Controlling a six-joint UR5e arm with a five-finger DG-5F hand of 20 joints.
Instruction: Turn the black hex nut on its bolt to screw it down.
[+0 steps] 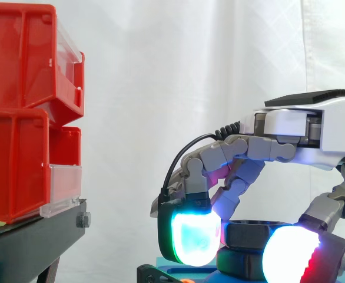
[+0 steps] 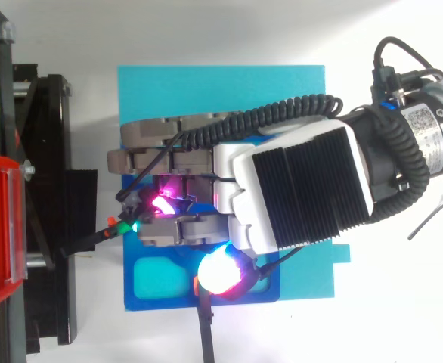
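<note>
- hand comes in from the right in the side view, palm down over the blue plate, fingers curled downward
- nut sits right under the palm, about mid-plate, looks level
- cyan-green finger pad is up against the nut's left side and the white-red thumb pad against its right, so the hand is closed in tight round the nut, not spread
- black bolt is directly under the nut, mostly covered by the pads, so can't tell how far down the nut is
- top view: back of the hand covers the plate's middle, fingers reach toward the plate's left edge, and the thumb pad glows near its lower edge
- magenta glow shows btw the fingers under the palm
- plate lies on a teal board on the white desk, its left edge close to the black stand
- red bins are stacked on the stand at the desk's left edge, well apart from the hand
- white curtain hangs behind it all
</note>
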